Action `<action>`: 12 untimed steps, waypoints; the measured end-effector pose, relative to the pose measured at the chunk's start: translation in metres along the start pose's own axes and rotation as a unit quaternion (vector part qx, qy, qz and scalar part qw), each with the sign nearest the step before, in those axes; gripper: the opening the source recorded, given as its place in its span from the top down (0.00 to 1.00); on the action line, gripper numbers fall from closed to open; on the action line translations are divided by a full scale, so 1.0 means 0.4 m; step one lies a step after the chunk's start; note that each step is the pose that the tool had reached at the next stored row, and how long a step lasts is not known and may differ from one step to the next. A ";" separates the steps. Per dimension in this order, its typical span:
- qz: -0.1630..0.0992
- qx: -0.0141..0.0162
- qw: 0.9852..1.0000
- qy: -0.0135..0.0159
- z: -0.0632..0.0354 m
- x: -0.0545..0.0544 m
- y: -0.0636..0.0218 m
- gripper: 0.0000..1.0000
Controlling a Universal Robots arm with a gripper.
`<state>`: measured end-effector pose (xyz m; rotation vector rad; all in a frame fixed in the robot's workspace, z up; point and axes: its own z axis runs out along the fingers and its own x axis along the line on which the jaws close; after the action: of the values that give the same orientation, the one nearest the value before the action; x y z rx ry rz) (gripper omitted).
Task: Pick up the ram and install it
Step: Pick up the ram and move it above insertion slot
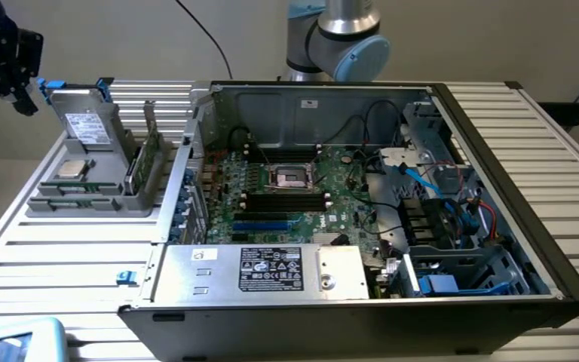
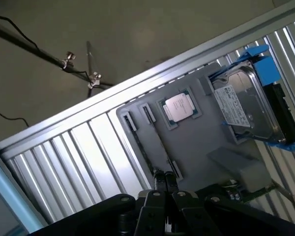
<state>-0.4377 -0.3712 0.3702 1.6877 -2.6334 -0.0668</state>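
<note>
**Approach to ram, nothing grabbed yet**

Gripper was clenched empty, hovering above the grey tray. Ram appeared to sit edge-up in a long tray slot, untouched. Grasping would need jaws parted and squared to its thin edge.

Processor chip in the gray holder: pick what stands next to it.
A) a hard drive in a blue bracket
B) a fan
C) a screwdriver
A: the hard drive in its blue bracket stands beside the processor chip in the gray holder.
</note>
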 end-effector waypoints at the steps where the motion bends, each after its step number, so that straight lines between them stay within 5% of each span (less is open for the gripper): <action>1: -0.009 0.000 1.000 0.001 0.000 0.000 0.000 0.89; 6: -0.054 0.000 0.999 0.005 0.001 0.000 0.000 0.89; 12: -0.108 0.002 0.994 0.013 0.002 0.000 0.000 0.89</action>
<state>-0.4377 -0.3712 0.3695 1.9551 -2.4239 -0.0416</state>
